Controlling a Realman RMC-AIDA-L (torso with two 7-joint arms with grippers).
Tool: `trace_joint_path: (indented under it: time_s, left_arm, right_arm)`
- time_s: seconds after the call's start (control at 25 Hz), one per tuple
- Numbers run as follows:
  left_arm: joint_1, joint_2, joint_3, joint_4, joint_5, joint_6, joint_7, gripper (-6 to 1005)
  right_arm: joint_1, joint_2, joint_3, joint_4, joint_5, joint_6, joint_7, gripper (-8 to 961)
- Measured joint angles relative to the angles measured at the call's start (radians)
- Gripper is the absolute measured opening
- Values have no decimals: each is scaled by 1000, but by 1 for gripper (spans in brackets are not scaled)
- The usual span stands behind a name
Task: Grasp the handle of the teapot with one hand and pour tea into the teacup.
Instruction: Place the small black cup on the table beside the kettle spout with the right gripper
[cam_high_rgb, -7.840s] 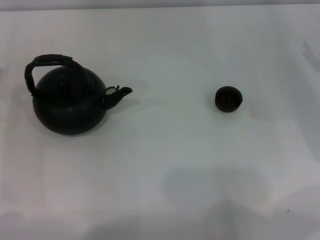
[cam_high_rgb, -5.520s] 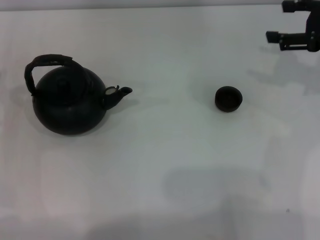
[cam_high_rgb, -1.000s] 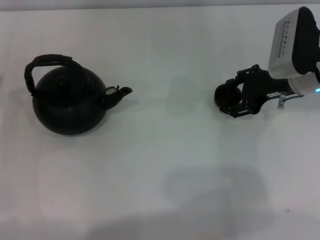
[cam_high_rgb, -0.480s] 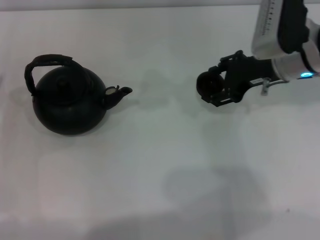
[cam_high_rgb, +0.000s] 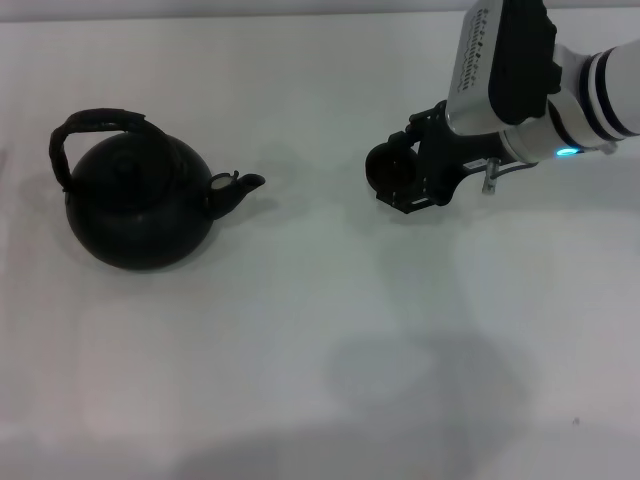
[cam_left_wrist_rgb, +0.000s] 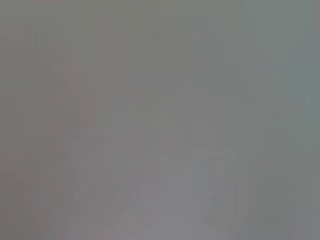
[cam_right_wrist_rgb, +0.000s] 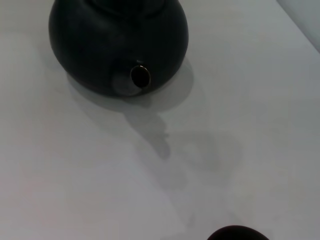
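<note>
The right gripper (cam_high_rgb: 400, 182) is pinching the teacup (cam_high_rgb: 385, 167), carrying it above the table (cam_high_rgb: 320, 330) towards the teapot (cam_high_rgb: 138, 205). I'd set it down level just short of the spout (cam_high_rgb: 245, 184), leaving the handle (cam_high_rgb: 95, 128) clear.

A white and black right arm (cam_high_rgb: 560, 80) is seen, with small dark lettering printed along a grey-white panel. A blue-green light is lit near the wrist, and the right end effector (cam_high_rgb: 405, 175) is made of black framework.
</note>
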Motion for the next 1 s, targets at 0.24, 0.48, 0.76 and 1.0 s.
trace_joint_path:
  time_s: [0.24,0.48,0.76,1.0]
  left_arm:
    - [-4,1,0,0,0,0,0,834]
    - [-8,3,0,0,0,0,0,833]
    - [-12,3,0,0,0,0,0,832]
    - [-13,2,0,0,0,0,0,831]
  right_arm:
    - [0,2,-23,-18,7,-1,2,724]
    - [1,2,-27,-39,8,-15,3,725]
    - [1,3,-45,-59,9,-38,2,725]
    - [-3,7,-61,-65,22,-45,0,725]
